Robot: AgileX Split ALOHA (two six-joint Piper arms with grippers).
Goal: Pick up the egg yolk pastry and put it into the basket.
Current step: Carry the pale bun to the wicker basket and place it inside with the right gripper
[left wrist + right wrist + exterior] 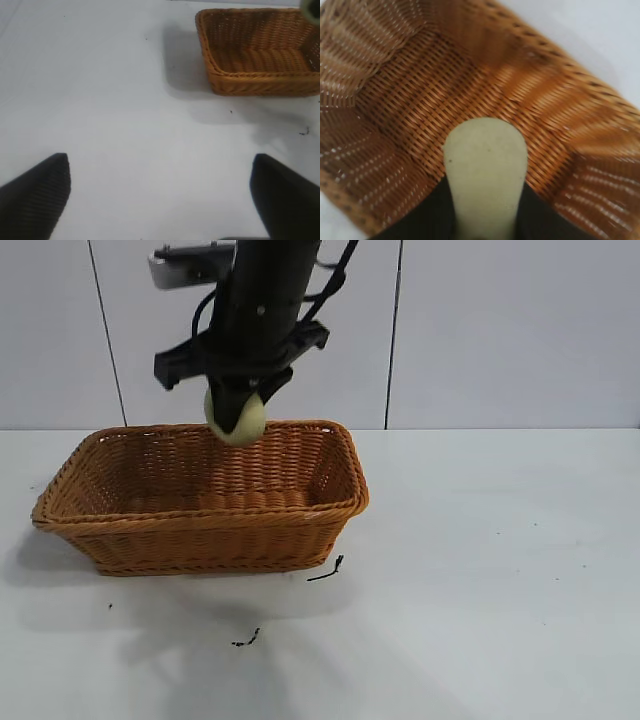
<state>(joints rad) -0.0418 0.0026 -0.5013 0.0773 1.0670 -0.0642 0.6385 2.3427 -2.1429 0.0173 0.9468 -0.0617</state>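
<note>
The egg yolk pastry (238,420), a pale yellow-green lump, hangs just above the far rim of the orange-brown wicker basket (200,508). My right gripper (240,405) comes down from above and is shut on it. In the right wrist view the pastry (485,165) sits squeezed between the two dark fingers of the right gripper (485,200), with the basket's woven floor and walls (560,110) straight below. My left gripper (160,190) hovers over bare table, well away from the basket (240,75), with its fingers (35,195) wide apart and nothing between them.
The basket stands on a white table (500,570) in front of a pale panelled wall. Two small black scraps (328,570) (247,640) lie on the table in front of the basket.
</note>
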